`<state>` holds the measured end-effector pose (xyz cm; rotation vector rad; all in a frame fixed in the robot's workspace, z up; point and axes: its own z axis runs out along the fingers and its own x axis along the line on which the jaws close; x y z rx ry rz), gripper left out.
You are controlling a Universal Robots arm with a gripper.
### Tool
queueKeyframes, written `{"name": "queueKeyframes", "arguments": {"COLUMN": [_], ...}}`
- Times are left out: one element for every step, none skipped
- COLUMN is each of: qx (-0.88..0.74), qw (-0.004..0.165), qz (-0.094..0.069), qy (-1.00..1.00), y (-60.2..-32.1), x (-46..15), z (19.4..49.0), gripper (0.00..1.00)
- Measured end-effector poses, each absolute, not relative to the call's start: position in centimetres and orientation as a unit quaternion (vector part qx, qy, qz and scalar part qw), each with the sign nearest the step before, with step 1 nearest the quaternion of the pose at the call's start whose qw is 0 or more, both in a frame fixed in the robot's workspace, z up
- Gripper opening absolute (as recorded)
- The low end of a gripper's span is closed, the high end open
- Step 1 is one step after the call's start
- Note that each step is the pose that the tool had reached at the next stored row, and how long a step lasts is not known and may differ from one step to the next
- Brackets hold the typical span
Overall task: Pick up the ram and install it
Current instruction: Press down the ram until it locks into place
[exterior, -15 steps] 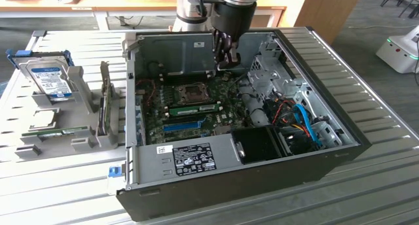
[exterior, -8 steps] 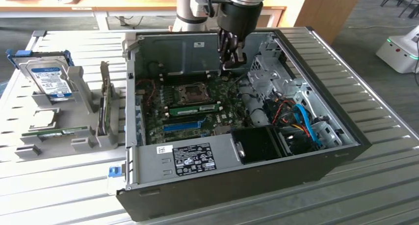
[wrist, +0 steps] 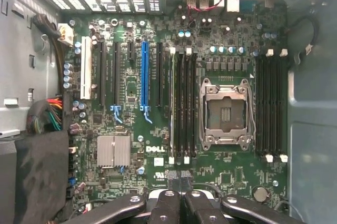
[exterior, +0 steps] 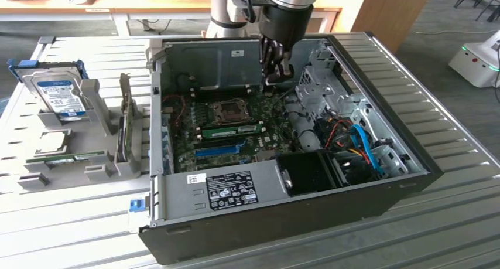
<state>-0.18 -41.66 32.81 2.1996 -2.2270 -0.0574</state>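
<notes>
A green ram stick (exterior: 236, 130) with a pale label stands in a slot on the motherboard (exterior: 258, 141), just in front of the CPU socket (exterior: 232, 110). In the wrist view the ram (wrist: 172, 103) shows edge-on in the slot nearest the blue slot (wrist: 144, 74). My gripper (exterior: 273, 77) hangs above the back of the board, apart from the stick. Its fingers are shut with nothing between them. The gripper (wrist: 179, 176) is seen from behind the fingertips, looking down on the board.
The open black computer case (exterior: 390, 193) lies on a slatted metal table. At the exterior view's left, a grey holder (exterior: 93, 174) carries a silver hard drive (exterior: 58, 93), another green stick (exterior: 69, 159) and an upright card (exterior: 125, 119). Cables (exterior: 361, 143) fill the case's right side.
</notes>
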Motion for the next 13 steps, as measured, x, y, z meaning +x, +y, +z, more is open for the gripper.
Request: {"name": "queueKeyframes", "arguments": {"qx": [0.703,0.703,0.703,0.703,0.703,0.703,0.703,0.703,0.703,0.703,0.703,0.703,0.703], "qw": [0.005,0.005,0.005,0.005,0.005,0.005,0.005,0.005,0.005,0.005,0.005,0.005,0.005], "qz": [-0.018,-0.018,-0.018,-0.018,-0.018,-0.018,-0.018,-0.018,-0.018,-0.018,-0.018,-0.018,-0.018], "qy": [-0.711,-0.711,-0.711,-0.711,-0.711,-0.711,-0.711,-0.711,-0.711,-0.711,-0.711,-0.711,-0.711], "y": [-41.7,-41.7,-41.7,-41.7,-41.7,-41.7,-41.7,-41.7,-41.7,-41.7,-41.7,-41.7,-41.7], "x": [-0.2,-0.2,-0.2,-0.2,-0.2,-0.2,-0.2,-0.2,-0.2,-0.2,-0.2,-0.2,-0.2], "z": [32.7,32.6,32.5,32.4,32.3,32.2,32.1,32.0,31.9,31.8,31.7,31.6,31.5], "gripper": [0.1,0.1,0.1,0.1,0.1,0.1,0.1,0.1,0.1,0.1,0.1,0.1,0.1]}}
